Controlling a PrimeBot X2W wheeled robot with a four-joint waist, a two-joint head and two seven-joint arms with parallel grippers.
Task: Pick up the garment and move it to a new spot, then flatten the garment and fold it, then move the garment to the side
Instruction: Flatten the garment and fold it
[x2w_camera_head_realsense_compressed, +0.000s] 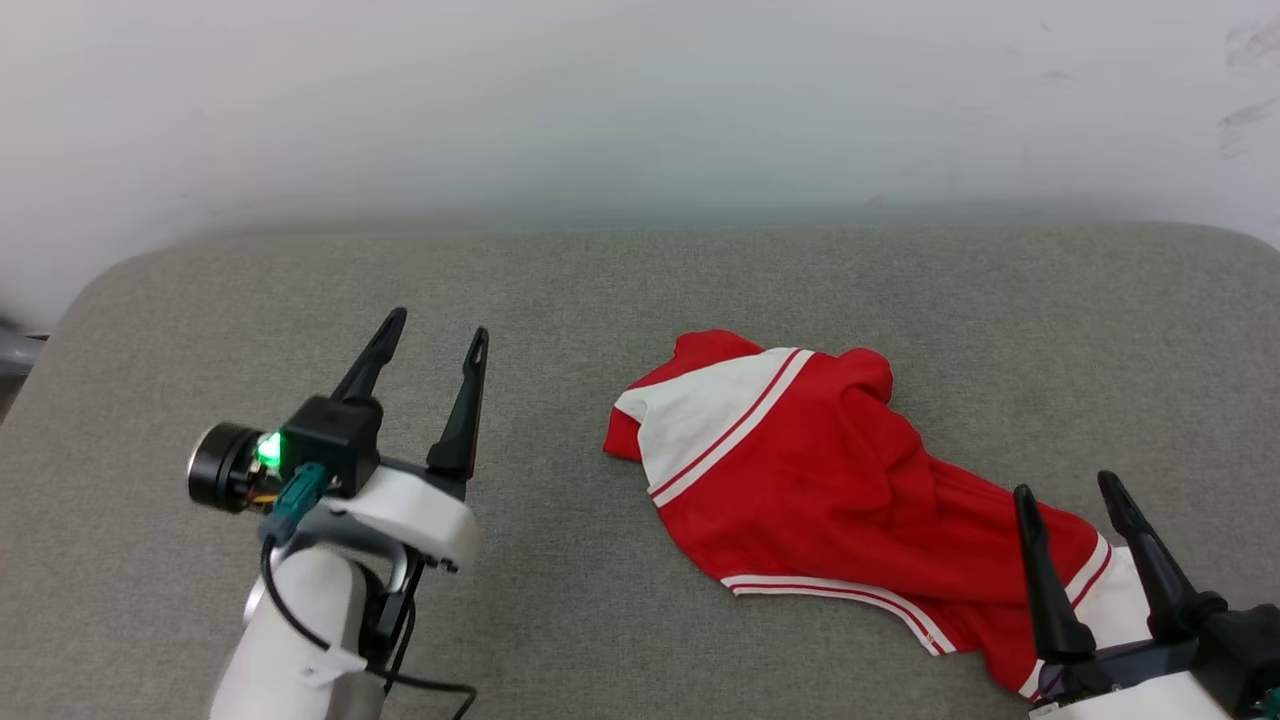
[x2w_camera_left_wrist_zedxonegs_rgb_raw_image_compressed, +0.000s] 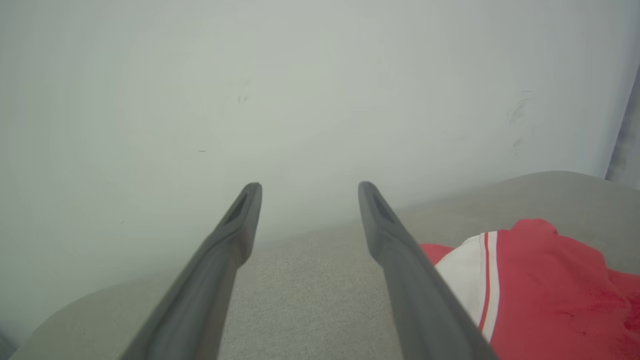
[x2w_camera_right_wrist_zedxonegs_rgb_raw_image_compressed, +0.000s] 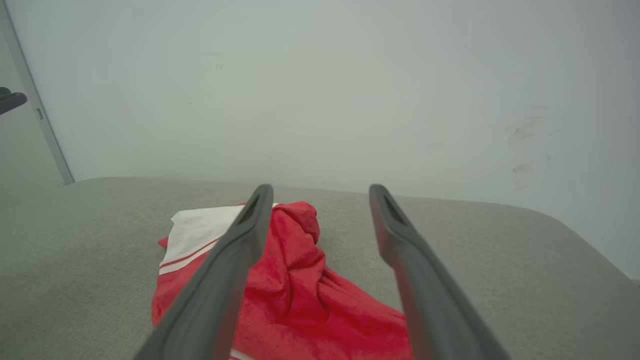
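Around my left hand (x2w_camera_head_realsense_compressed: 440, 322) the grey fabric-covered counter (x2w_camera_head_realsense_compressed: 600, 280) lies bare, with open cloth ahead of my fingers and on both sides. The only obstacle is the crumpled red jersey with white sleeves (x2w_camera_head_realsense_compressed: 800, 470), well apart to my right. The pale wall (x2w_camera_head_realsense_compressed: 640, 100) closes off the far edge. My right hand (x2w_camera_head_realsense_compressed: 1065, 484), fingers spread, stands over the jersey's near end, with bare counter beyond it.

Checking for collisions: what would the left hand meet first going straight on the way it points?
Probably the wall beyond the grey cushion, though depth is unclear; the left hand points clear of the garment on its right.
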